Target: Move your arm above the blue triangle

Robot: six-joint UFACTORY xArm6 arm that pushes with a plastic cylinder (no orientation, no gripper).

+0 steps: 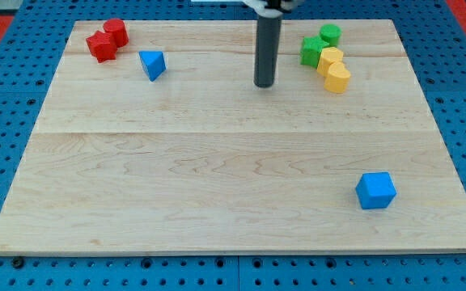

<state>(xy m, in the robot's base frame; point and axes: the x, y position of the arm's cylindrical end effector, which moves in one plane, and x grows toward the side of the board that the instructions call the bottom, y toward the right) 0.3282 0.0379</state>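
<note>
The blue triangle (152, 64) lies near the view's top left on the wooden board (217, 162). My tip (264, 84) is at the end of the dark rod, near the top middle of the board. It is well to the right of the blue triangle, at about the same height in the view, and touches no block.
Two red blocks (108, 40) sit together left of the triangle at the top left corner. Two green blocks (320, 44) and two yellow blocks (333, 69) cluster at the top right, right of my tip. A blue cube (375, 191) lies at the bottom right.
</note>
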